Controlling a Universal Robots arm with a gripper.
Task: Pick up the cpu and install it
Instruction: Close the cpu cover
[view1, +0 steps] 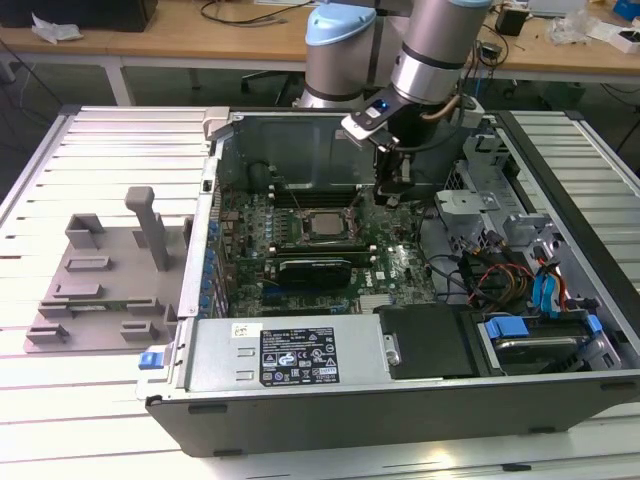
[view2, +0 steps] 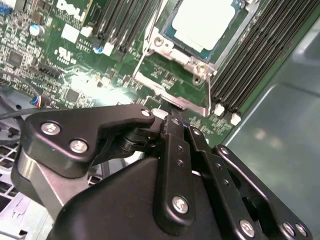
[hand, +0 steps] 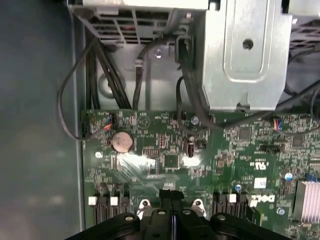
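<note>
The cpu (view1: 322, 224) is already in the mobo socket, approx. mid-board inside the open PC case (view1: 300, 400). In the second wrist view it lies flat and square in the socket, pale metal top up, nothing on it. It looks seated to me, not tilted, though I can't check the pins from here.

The gripper (view1: 393, 195) is down inside the case, just to the exterior view's right of the socket and near the cpu, but not touching it. In the first wrist view the fingers (hand: 165, 197) are pressed together, with only a thin seam between them and nothing pinched. It's empty-handed above the green motherboard (hand: 170, 150). Can't tell whether the tips touch the board.

The grey tray (view1: 100, 270) sits on the slatted table (view1: 100, 130), right beside the case on the exterior view's left. I see no chip on it.

Progress, imo: pick-up done, carry done, chip dropped into place, so the main part is over. In the second wrist view the metal retention frame (view2: 172, 97) stands beside the chip rather than folded down over it. If clamping counts as part of the install, that bit isn't done yet. Otherwise it's basically finished.
</note>
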